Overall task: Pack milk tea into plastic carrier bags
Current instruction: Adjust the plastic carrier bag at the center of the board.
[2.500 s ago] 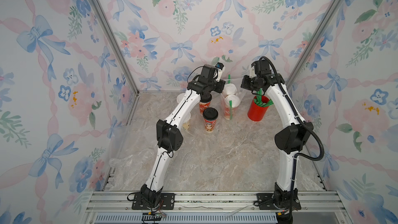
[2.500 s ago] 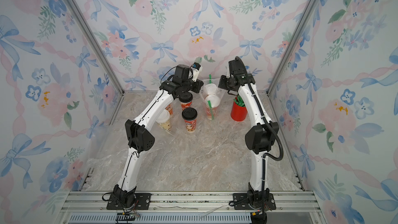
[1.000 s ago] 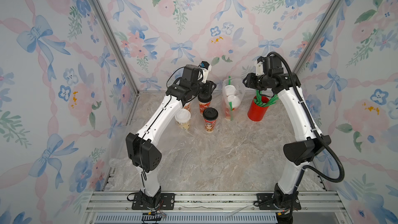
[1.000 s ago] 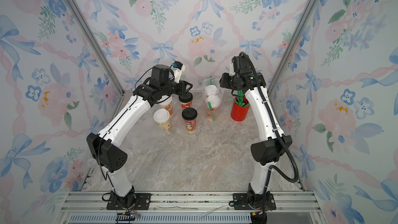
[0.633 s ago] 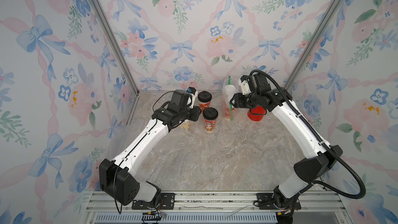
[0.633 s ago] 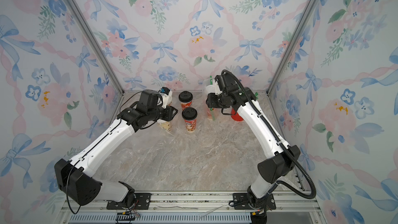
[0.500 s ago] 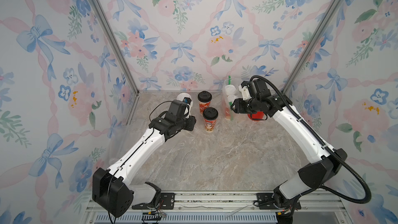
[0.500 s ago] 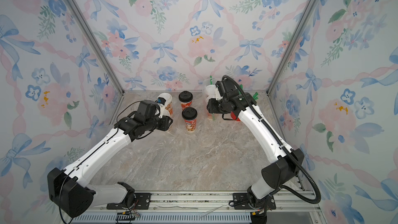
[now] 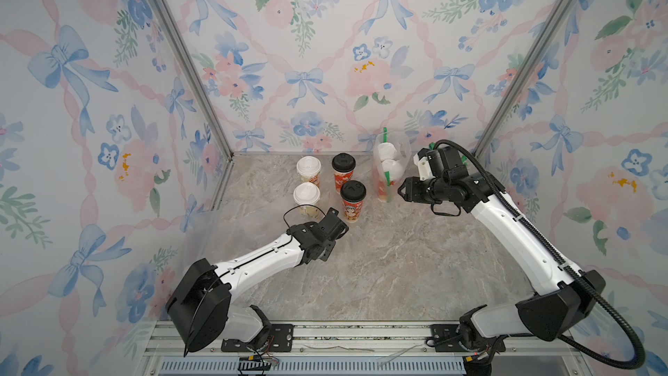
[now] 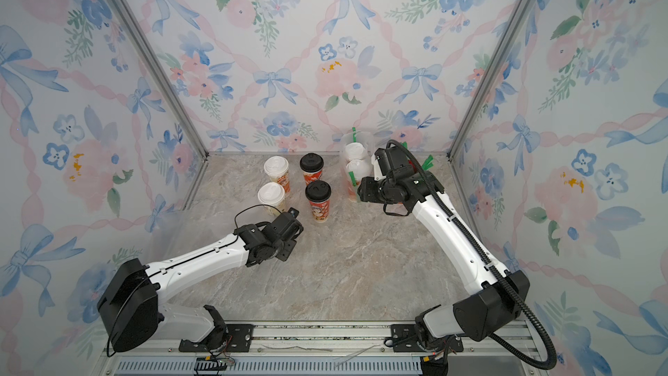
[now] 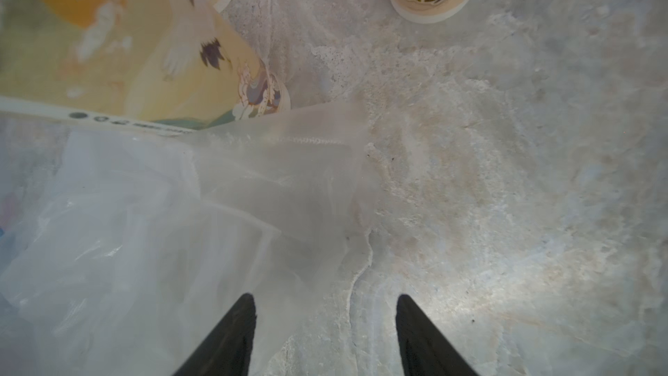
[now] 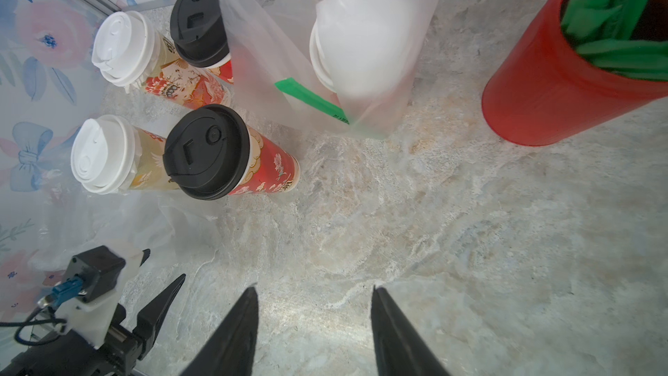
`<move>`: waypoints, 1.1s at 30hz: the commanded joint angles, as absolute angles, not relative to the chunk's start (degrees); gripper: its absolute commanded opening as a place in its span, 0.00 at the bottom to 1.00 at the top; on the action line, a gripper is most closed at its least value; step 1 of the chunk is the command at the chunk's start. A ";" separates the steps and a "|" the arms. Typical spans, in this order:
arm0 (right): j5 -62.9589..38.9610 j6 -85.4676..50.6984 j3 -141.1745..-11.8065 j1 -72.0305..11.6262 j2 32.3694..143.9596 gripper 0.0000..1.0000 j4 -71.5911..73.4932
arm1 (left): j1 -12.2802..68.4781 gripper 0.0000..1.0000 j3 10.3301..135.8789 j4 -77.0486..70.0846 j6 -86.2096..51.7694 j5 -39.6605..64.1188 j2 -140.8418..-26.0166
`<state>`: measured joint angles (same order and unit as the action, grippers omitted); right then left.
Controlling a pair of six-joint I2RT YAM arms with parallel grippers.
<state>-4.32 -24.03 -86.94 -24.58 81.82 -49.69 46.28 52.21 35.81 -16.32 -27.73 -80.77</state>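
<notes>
Four milk tea cups stand loose at the back: two white-lidded (image 9: 308,171) (image 9: 306,197) and two black-lidded (image 9: 343,171) (image 9: 353,197). Two more white-lidded cups (image 12: 356,48) sit inside an upright plastic carrier bag (image 9: 392,146) with a green straw. More clear bags (image 11: 144,229) lie flat by the left wall (image 9: 231,233). My left gripper (image 9: 338,224) (image 11: 325,298) hovers open over the flat bag's edge, in front of the near cream cup (image 11: 144,48). My right gripper (image 9: 399,189) (image 12: 313,288) is open beside the packed bag, over bare table.
A red lidless cup of green straws (image 12: 564,77) stands right of the packed bag, mostly hidden behind my right wrist in both top views. Floral walls close three sides. The marble table (image 9: 379,265) runs forward to the rail with the arm bases.
The left arm has come down from above the cups. The left gripper drew back toward the front left over the flat bag and opened wider. The right gripper drew back beside the packed bag.
</notes>
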 commanded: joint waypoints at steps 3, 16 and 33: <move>-5.13 -24.79 -85.21 -23.59 79.72 0.52 -49.35 | 51.00 0.67 54.98 41.40 -23.09 -41.34 -86.89; -6.62 -24.71 -84.96 -23.03 79.94 0.53 -49.57 | 52.15 0.81 52.61 47.98 -41.52 -50.85 -91.59; -7.53 -25.22 -84.75 -23.32 81.36 0.53 -49.13 | 42.28 0.76 48.00 38.88 -36.79 -43.56 -91.27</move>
<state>-6.92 -24.51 -85.03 -23.35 80.82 -49.60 43.62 48.77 41.95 -39.35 -45.10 -93.10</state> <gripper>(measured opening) 0.532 0.770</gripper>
